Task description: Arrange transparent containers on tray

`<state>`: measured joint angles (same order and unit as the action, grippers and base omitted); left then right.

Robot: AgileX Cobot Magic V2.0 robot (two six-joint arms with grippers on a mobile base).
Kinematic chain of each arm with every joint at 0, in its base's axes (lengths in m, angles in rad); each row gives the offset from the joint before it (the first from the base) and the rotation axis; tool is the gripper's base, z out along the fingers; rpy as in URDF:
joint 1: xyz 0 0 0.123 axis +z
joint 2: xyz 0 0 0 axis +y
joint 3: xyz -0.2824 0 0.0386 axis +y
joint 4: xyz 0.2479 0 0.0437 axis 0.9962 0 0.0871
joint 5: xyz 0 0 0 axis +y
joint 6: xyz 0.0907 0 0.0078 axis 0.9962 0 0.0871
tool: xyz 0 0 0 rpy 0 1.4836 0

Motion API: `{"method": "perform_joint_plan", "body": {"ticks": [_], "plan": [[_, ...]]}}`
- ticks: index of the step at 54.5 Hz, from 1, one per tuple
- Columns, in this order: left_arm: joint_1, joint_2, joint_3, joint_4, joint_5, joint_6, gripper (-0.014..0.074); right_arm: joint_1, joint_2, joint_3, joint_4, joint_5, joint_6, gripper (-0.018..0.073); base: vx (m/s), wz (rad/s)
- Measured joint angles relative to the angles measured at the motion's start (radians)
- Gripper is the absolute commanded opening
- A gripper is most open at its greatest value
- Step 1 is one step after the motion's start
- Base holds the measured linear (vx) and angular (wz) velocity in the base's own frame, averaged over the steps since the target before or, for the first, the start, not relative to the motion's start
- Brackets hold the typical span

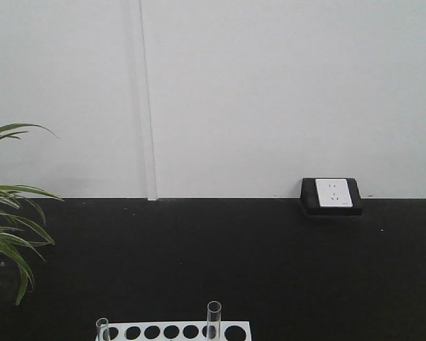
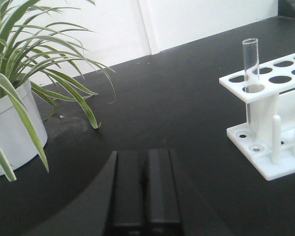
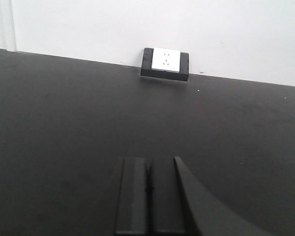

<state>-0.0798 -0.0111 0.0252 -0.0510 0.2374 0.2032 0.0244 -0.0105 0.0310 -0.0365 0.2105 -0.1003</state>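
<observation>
1. Standing upright in a white rack (image 1: 172, 332) at the bottom edge of the front view are two clear tubes: an end tube (image 1: 103, 329) in the leftmost hole and a second tube (image 1: 213, 318) several holes to its right
2. In the left wrist view the end tube sits in a corner hole, its rounded bottom resting in the rack's base plate, with white pegs just beside it
3. Left gripper (image 2: 145, 158) has its black fingers pressed together with nothing between them, low over the black table (image 2: 177, 98) and apart from the rack
4. Plant (image 2: 34, 54) in a white pot (image 2: 12, 128) stands to that gripper's left
5. Right gripper (image 3: 148, 161) is likewise pressed together and empty, pointing toward a socket (image 3: 165, 60) against the wall (image 3: 137, 24)
</observation>
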Motion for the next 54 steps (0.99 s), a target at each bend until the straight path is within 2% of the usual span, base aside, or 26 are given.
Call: {"method": "perform_joint_plan", "body": {"ticks": [38,54], "plan": [[0.0,0.0,0.0,0.0,0.0,0.0,-0.0003,0.0,0.0,0.0,0.0,0.0,0.0,-0.0011,0.0,0.0],[0.0,0.0,0.0,0.018,0.0,0.032,-0.0003,0.0,0.0,0.0,-0.003,-0.004,-0.002,-0.0011,0.0,0.0]]}}
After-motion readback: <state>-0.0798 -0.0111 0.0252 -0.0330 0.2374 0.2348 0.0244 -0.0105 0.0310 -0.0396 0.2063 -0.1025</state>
